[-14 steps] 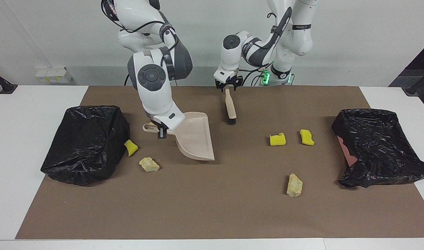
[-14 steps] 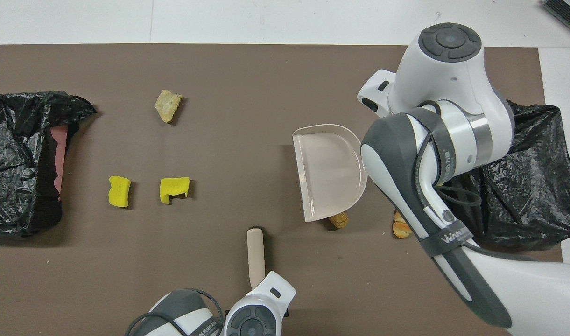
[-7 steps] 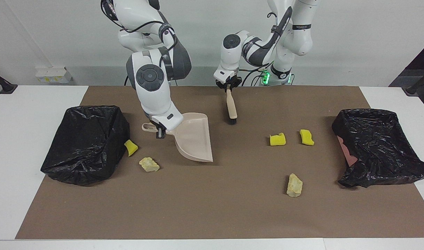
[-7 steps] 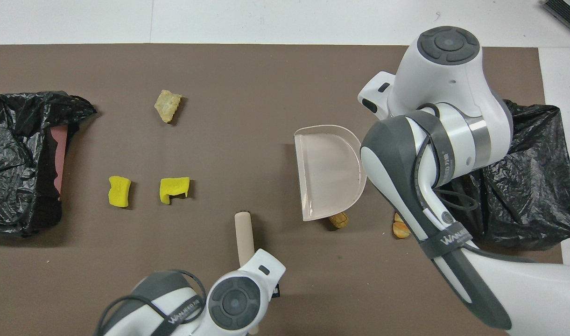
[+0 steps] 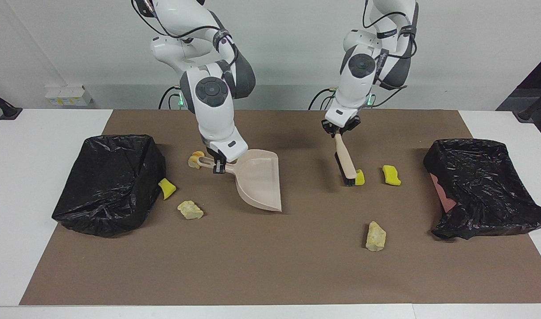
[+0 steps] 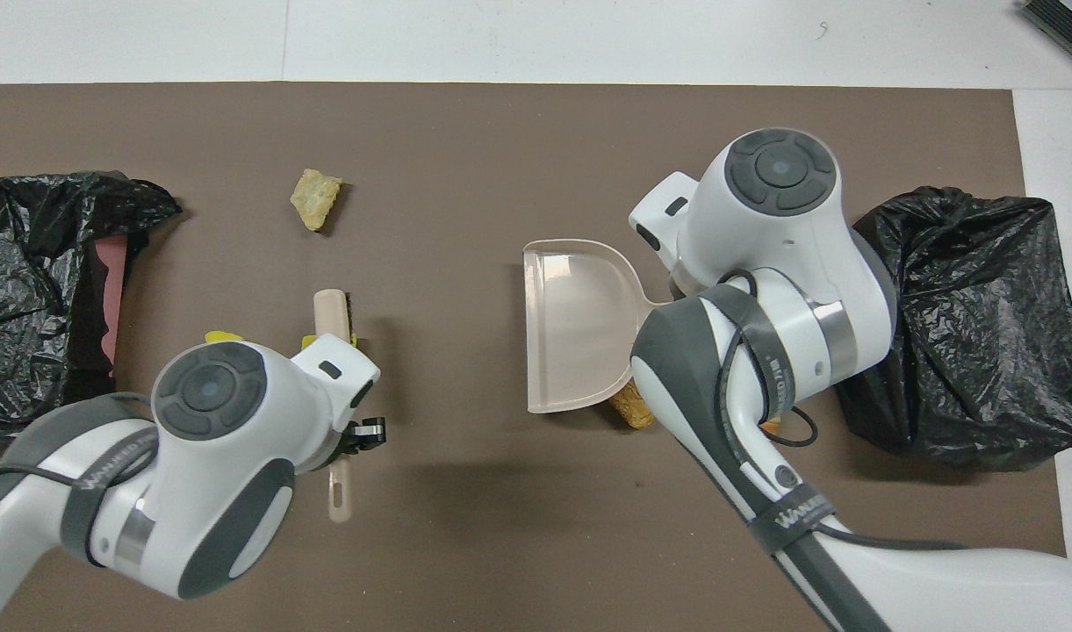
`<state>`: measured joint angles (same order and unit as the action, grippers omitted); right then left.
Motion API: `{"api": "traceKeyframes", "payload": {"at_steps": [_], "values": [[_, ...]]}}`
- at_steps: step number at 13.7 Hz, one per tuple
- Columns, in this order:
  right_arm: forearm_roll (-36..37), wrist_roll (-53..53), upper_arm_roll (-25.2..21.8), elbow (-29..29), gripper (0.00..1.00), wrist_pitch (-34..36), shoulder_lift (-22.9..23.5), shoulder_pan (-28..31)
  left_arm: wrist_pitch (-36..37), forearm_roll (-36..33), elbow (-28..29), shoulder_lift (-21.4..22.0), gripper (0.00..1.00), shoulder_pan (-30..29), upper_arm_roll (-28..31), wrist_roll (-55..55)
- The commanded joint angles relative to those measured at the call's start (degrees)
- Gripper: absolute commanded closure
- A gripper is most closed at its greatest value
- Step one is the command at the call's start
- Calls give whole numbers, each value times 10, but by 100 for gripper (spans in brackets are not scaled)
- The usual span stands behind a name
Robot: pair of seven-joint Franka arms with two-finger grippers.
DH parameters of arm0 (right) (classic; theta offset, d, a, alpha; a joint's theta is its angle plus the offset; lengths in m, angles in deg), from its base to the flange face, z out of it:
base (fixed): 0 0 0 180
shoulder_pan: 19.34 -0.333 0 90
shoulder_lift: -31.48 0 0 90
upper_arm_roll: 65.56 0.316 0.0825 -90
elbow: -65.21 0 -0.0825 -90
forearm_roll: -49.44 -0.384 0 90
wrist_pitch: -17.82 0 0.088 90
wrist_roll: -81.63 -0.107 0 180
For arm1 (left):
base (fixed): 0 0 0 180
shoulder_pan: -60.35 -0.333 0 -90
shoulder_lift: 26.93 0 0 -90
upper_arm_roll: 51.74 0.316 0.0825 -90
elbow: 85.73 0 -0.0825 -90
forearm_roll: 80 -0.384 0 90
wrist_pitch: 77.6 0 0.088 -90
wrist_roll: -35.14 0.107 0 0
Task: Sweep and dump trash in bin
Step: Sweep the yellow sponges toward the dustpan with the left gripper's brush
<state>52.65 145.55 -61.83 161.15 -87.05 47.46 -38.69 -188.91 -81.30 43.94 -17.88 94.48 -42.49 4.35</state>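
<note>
My left gripper (image 5: 340,131) is shut on the handle of the beige brush (image 5: 346,165). Its black bristle end is in the air above a yellow sponge chunk (image 5: 360,177). A second yellow chunk (image 5: 391,175) lies beside it, toward the left arm's end. My right gripper (image 5: 217,166) is shut on the handle of the beige dustpan (image 5: 258,179), whose empty scoop (image 6: 575,325) is tilted above the mat. An orange-brown lump (image 5: 195,158) sits by the handle. More trash: a tan lump (image 5: 375,236), a pale lump (image 5: 190,209), a yellow chunk (image 5: 167,188).
Two bins lined with black bags stand on the brown mat: one (image 5: 110,181) at the right arm's end, one (image 5: 483,186) at the left arm's end. A bread-like piece (image 6: 632,408) lies by the dustpan's nearer edge. White table surrounds the mat.
My left arm has swung the brush from mid-table toward its own end, over the yellow sponge chunk. My right arm has shifted the dustpan slightly toward the table's middle.
</note>
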Motion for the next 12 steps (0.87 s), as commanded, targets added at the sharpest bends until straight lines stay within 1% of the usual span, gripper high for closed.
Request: {"api": "traceKeyframes", "payload": {"at_steps": [1, 4, 7, 10, 12], "values": [[-8, -41, 2, 38, 100, -38, -16, -24, 24, -36, -8, 4, 100, -38, -7, 11], [-7, -88, 2, 43, 100, -60, -2, -50, 26, -36, 0, 4, 100, -104, -7, 72], [-1, -123, 2, 43, 100, -73, 12, -70, 28, -36, 9, 6, 100, -162, -7, 110], [0, -116, 2, 64, 100, -86, 16, -68, 23, -36, 12, 4, 100, -197, -7, 117], [0, -109, 2, 66, 100, -89, 15, -71, 20, -37, 25, 4, 100, -218, -7, 115]]}}
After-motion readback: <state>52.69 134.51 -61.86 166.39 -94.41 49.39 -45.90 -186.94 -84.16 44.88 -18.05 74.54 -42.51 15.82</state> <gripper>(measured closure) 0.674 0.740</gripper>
